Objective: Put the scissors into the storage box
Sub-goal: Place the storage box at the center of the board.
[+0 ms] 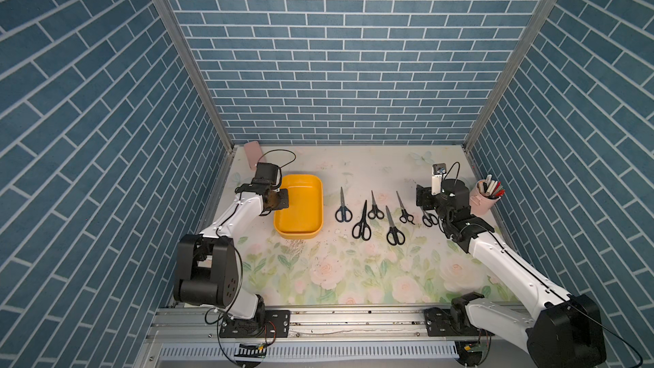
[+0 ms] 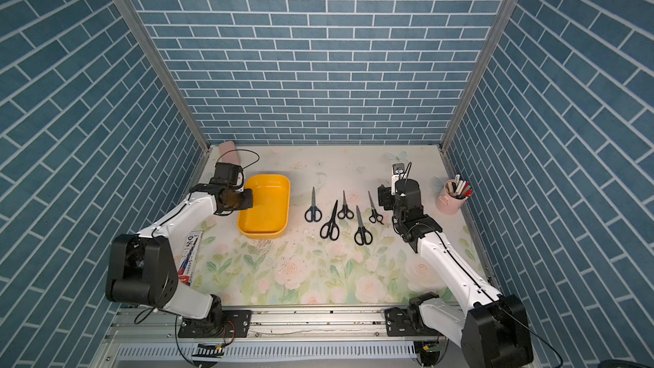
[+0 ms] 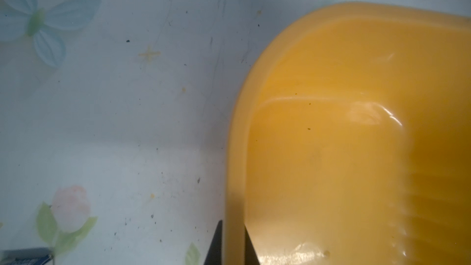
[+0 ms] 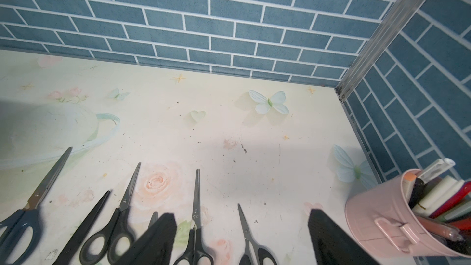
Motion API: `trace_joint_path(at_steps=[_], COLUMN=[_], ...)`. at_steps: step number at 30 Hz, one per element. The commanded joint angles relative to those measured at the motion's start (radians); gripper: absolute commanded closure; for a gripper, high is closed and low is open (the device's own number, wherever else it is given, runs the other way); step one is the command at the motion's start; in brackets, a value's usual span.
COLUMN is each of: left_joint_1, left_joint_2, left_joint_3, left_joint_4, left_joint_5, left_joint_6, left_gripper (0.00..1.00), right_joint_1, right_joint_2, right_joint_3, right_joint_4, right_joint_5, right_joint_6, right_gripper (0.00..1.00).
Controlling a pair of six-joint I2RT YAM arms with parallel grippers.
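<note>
nothing is in the box point(image 1: 304, 207) yet: it sits empty near the left edge of the table point(image 1: 354, 270), and all six scissors point(image 1: 363, 217) lie in a row between it and the cup point(image 1: 483, 201) at the right edge. the left gripper point(image 3: 234, 244) is clamped on the box's wall, one finger inside, one outside; the right gripper point(image 4: 240, 216) hangs over the pair nearest the cup, jaws wide, holding nothing. the whole job looks left to do. the table is scuffed floral print; blue brick walls point(image 1: 336, 65) on three sides, a pink case point(image 1: 253, 157) in the far left corner.
</note>
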Motion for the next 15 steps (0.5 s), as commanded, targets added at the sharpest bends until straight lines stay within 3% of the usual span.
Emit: trace_joint_path(at_steps=[1, 6, 15], left_joint_1=[-0.028, -0.103, -0.113], left_joint_2=[-0.051, -0.017, 0.057], left_joint_3=[-0.072, -0.128, -0.163], left_joint_4=[0.031, 0.090, 0.142], left_joint_5=[0.038, 0.033, 0.013], left_joint_6=[-0.048, -0.099, -0.127], left_gripper=[1.00, 1.00, 1.00], right_joint_1=[0.006, 0.010, 0.020], right_joint_2=[-0.005, 0.030, 0.047], right_joint_3=[-0.015, 0.008, 0.005], right_joint_4=[0.023, 0.018, 0.027], right_joint_5=[-0.042, -0.052, -0.067], right_joint_6=[0.037, 0.056, 0.048], right_gripper=[0.15, 0.16, 0.16])
